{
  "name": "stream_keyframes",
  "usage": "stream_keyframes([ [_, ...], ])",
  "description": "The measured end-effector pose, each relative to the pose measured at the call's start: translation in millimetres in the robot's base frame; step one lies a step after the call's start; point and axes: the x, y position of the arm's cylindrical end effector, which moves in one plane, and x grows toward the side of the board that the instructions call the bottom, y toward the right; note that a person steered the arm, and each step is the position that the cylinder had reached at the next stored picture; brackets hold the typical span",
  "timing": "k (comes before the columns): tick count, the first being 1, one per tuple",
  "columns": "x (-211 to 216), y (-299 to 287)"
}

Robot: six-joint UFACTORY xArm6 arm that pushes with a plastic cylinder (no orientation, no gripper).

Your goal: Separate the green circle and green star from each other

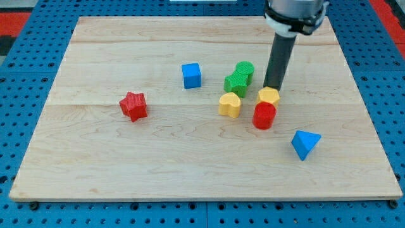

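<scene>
The green circle (245,69) and the green star (235,83) sit touching each other near the middle of the wooden board (126,164), the circle up and to the right of the star. My tip (273,86) is right of both green blocks, just above a yellow hexagon block (269,96), about a block's width from the circle.
A yellow heart block (230,104) lies just below the green star. A red cylinder (264,116) touches the yellow hexagon from below. A blue cube (191,75) is left of the green blocks, a red star (133,106) further left, a blue triangle (305,144) lower right.
</scene>
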Motion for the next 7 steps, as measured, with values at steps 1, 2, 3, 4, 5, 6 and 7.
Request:
stream_keyframes([
  [1, 27, 9],
  [2, 43, 17],
  [3, 38, 10],
  [4, 12, 55],
  [5, -62, 82],
  [6, -84, 24],
  [7, -69, -14],
])
